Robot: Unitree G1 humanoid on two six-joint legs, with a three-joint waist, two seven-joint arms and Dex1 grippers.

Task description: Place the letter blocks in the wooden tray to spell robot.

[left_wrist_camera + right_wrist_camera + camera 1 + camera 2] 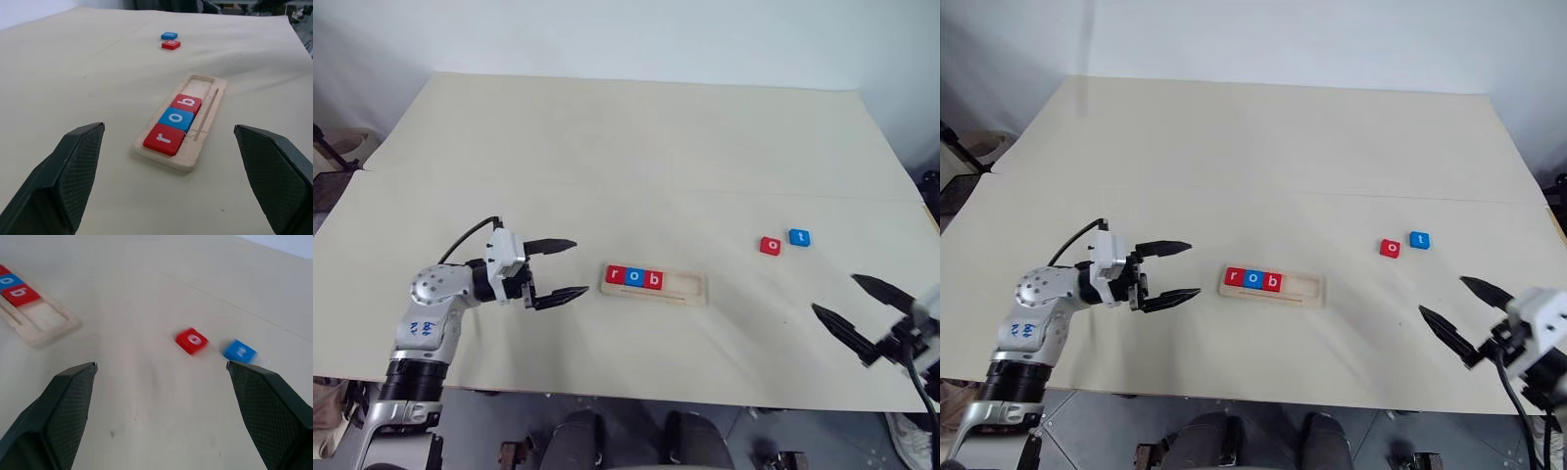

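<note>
Tabletop (607, 147), wooden tray (690, 287) lengthwise left-right

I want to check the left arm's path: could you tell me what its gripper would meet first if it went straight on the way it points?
Probably the wooden tray: the left gripper, jaws open, points along the table at the tray's near end, where the red r block sits. Its height above the table is hard to judge.

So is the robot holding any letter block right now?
No. The left end effector and right end effector are both open and empty above the beige table.
</note>
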